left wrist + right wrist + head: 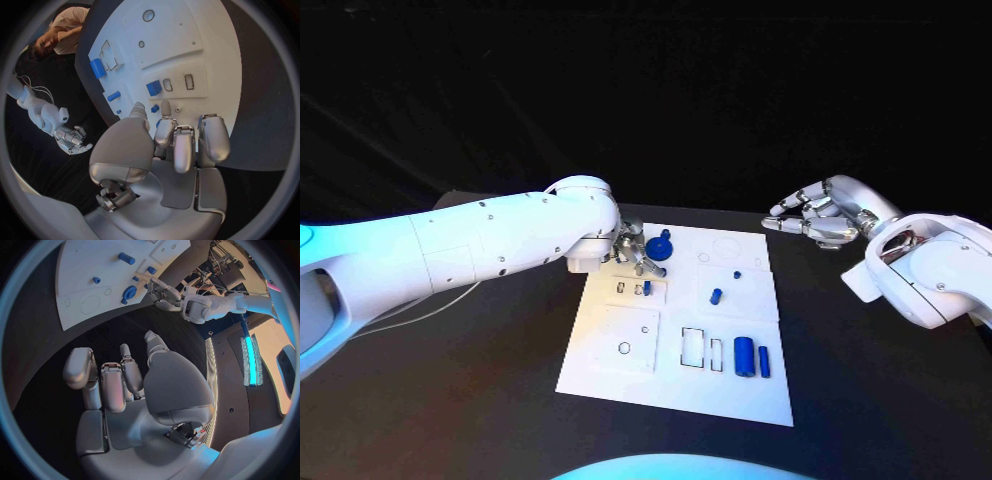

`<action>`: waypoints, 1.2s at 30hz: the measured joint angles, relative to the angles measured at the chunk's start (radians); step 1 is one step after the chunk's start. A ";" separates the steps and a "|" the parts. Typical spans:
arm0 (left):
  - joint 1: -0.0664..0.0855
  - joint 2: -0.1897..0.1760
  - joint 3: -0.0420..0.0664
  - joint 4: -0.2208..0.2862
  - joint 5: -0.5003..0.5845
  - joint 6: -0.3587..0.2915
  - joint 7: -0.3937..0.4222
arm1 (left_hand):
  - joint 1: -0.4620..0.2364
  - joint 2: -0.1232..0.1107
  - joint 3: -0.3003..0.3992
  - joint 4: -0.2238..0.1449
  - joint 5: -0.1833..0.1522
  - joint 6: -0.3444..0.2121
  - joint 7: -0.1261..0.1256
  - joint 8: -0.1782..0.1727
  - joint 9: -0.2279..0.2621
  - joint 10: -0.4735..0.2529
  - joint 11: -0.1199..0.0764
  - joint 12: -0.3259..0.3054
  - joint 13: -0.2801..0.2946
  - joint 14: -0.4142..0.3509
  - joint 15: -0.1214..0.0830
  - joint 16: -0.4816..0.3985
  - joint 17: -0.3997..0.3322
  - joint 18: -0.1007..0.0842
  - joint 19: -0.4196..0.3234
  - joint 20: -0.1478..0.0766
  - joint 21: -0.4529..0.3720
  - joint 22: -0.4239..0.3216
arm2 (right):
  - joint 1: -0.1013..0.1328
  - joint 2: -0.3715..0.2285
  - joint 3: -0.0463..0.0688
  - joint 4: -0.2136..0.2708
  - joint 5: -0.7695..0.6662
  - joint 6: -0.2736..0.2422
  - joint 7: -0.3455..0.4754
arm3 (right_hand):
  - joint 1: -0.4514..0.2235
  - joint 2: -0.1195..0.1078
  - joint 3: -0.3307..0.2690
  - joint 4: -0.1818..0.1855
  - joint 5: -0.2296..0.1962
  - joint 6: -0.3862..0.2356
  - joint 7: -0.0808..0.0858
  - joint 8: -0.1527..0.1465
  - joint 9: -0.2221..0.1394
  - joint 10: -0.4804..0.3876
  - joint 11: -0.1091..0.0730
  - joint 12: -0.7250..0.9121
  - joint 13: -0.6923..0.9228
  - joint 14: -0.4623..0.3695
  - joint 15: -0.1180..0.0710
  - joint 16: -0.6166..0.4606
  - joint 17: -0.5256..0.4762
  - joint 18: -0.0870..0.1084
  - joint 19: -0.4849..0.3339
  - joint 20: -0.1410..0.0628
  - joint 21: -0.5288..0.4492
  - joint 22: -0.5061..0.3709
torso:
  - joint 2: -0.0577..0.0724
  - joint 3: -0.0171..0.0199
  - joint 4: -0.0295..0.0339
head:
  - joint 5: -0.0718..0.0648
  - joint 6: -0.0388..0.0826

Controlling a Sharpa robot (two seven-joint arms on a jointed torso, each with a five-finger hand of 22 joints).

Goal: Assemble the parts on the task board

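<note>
Left robot hand (635,256) sits low over the far-left part of the task board (678,395), fingers curled down next to the round blue part (659,243). Left wrist view: fingertips (165,107) close to a small blue part (154,108) just ahead of them, with a bigger square blue part (154,88) a bit further out. This hand is not pinching anything, only hovering.

Right robot hand (813,216) hangs off the board's far-right corner, above the bench (877,400), fingers curled in, nothing in them, well apart from every part.

Other parts from the head view: a short blue peg (715,296) mid-board between both hands, a small blue piece (648,288) in the slotted plate just toward the robot from the left hand, and 2 long blue bars (751,358) at the near right, far from both hands.

Risks, judged from here:
- Left fingers are crowded among 3 close parts; closing on 1 could nudge or tip a neighbour, most likely the round part.
- A small part pinched at the fingertips could twist or drop, then roll off the board onto the black bench.
- If the hand presses down off-centre, a part could jam tilted in its slot.
- The board looks unclamped; a sideways push might slide it.
</note>
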 measured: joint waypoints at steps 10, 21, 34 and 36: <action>0.000 0.011 -0.003 -0.008 0.000 0.023 -0.003 | 0.000 0.000 0.000 0.000 0.000 0.000 0.000 0.000 0.000 -0.002 -0.002 -0.004 -0.003 0.000 0.000 0.000 0.000 0.000 0.004 0.004 0.000 0.001 | 0.000 0.000 0.000 0.000 -0.001 0.001 -0.001 | 0.000 0.000 0.000 0.000 0.006 0.000 0.000 0.000 0.001 0.000 0.000 0.000 0.000 0.000 0.000 0.000 -0.001 0.000 0.000 0.000 -0.003 -0.002 | 0.000 0.0000 0.0002 | -0.001 -0.004; -0.002 0.019 -0.008 -0.013 0.002 0.050 -0.005 | -0.004 0.004 0.000 0.000 0.000 0.000 0.000 -0.004 0.002 -0.002 -0.002 -0.004 -0.004 0.000 0.000 0.000 0.001 0.000 0.004 0.004 0.000 0.002 | 0.000 0.002 0.000 0.000 -0.001 0.002 -0.002 | 0.000 0.000 -0.003 0.003 0.006 -0.004 -0.004 0.004 0.001 0.000 0.000 0.000 0.000 0.000 0.000 -0.001 -0.002 0.000 0.000 0.000 -0.003 -0.003 | 0.000 0.0001 0.0005 | -0.001 -0.008; -0.005 0.021 -0.012 -0.018 0.004 0.076 -0.007 | 0.007 0.015 0.000 0.000 0.000 0.000 0.000 -0.008 0.004 -0.001 -0.002 -0.004 -0.004 0.000 0.000 0.000 0.001 0.000 0.004 0.004 0.004 0.005 | 0.000 0.003 0.000 -0.001 -0.002 0.003 -0.003 | 0.000 0.000 -0.003 0.003 0.010 -0.004 -0.004 0.004 0.003 0.000 0.000 0.000 0.000 0.000 0.000 -0.004 -0.004 0.000 0.000 0.000 -0.009 -0.005 | 0.000 0.0007 0.0004 | 0.002 -0.009; -0.005 0.021 -0.012 -0.018 0.004 0.078 -0.007 | 0.011 0.019 0.000 0.000 0.000 0.000 0.000 -0.008 0.005 -0.002 -0.002 -0.004 -0.004 0.000 0.000 0.000 0.001 0.000 0.004 0.004 0.004 0.005 | 0.000 0.003 0.000 -0.002 -0.002 0.003 -0.003 | 0.000 0.000 -0.003 0.003 0.010 -0.004 -0.004 0.004 0.003 0.000 0.000 0.000 0.000 0.000 0.000 -0.004 -0.004 0.000 0.000 0.000 -0.009 -0.005 | 0.000 0.0007 0.0004 | 0.001 -0.008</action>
